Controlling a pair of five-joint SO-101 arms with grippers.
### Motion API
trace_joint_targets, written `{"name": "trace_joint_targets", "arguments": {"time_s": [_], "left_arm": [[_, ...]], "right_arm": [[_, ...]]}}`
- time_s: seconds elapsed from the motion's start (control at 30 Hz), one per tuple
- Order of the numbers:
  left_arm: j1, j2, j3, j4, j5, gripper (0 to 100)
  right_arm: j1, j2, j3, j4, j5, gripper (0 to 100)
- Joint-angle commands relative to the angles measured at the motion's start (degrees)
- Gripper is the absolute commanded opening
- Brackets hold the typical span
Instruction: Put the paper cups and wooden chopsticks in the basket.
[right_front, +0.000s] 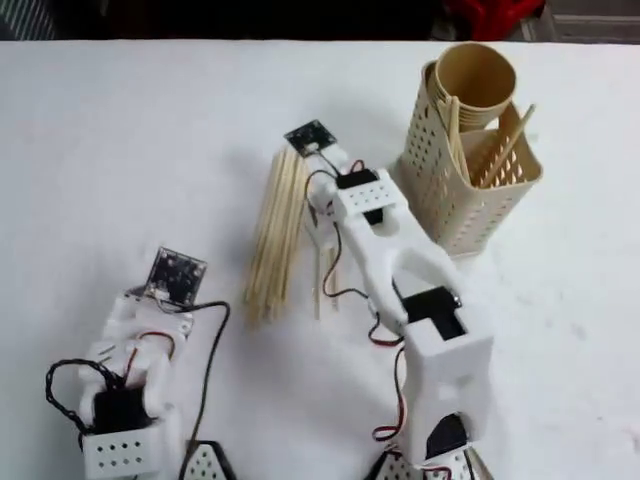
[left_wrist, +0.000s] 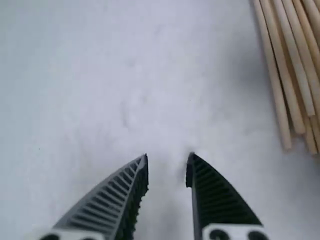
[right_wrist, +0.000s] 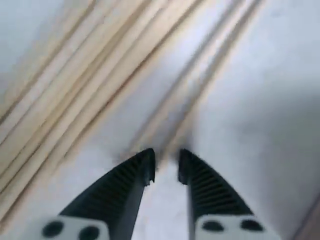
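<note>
A white table seen from above, with two white robot arms rising from its near edge. Toward the far right stands a beige perforated basket; stacked paper cups sit in it, and a few sticks in the basket lean beside them. A loose pile of wooden chopsticks lies flat near the middle of the table, well apart from the basket, with two stray chopsticks just beside the pile. The right arm stretches across the space between pile and basket, its wrist over the far end of the stray pair and close to the basket's wall. The right gripper points down at the table, jaws parted by a narrow gap with the end of one stray chopstick between the tips; the other ends just beside them and the pile runs along one side. The left arm sits folded at the near left corner. The left gripper hangs over bare table, jaws slightly apart and holding nothing, the pile's ends off to one side. Bare white surface spreads across the far left and the near right; the table's far edge runs just behind the basket.
</note>
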Motion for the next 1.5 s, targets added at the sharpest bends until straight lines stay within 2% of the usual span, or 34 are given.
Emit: {"name": "trace_joint_targets", "arguments": {"time_s": [0.0,0.2,0.3,0.47,0.73,0.93,1.17,1.4,1.47], "left_arm": [[0.3,-0.5,-0.2,0.4,-0.4,14],[0.4,-0.5,-0.2,0.4,-0.4,14],[0.4,-0.5,-0.2,0.4,-0.4,14],[0.5,-0.5,-0.2,0.4,-0.4,14],[0.5,-0.5,-0.2,0.4,-0.4,15],[0.5,-0.5,-0.2,0.4,-0.4,15],[0.5,-0.5,-0.2,0.4,-0.4,15],[0.5,-0.5,-0.2,0.4,-0.4,15],[0.5,-0.5,-0.2,0.4,-0.4,15]], "right_arm": [[0.0,0.2,-0.4,0.3,-0.7,3.5],[0.0,-0.1,-0.5,3.6,-0.8,1.6],[0.0,-5.1,-0.5,6.1,-4.2,1.6],[0.7,-24.3,5.3,8.6,-6.3,1.6],[0.7,-61.2,26.2,3.6,-6.2,1.6],[0.7,-78.9,32.1,3.8,-6.0,1.6],[1.4,-88.0,29.1,3.7,-5.9,1.5],[13.8,-85.8,14.0,3.0,-2.0,1.5],[16.9,-83.2,10.9,-0.1,-2.4,1.5]]}}
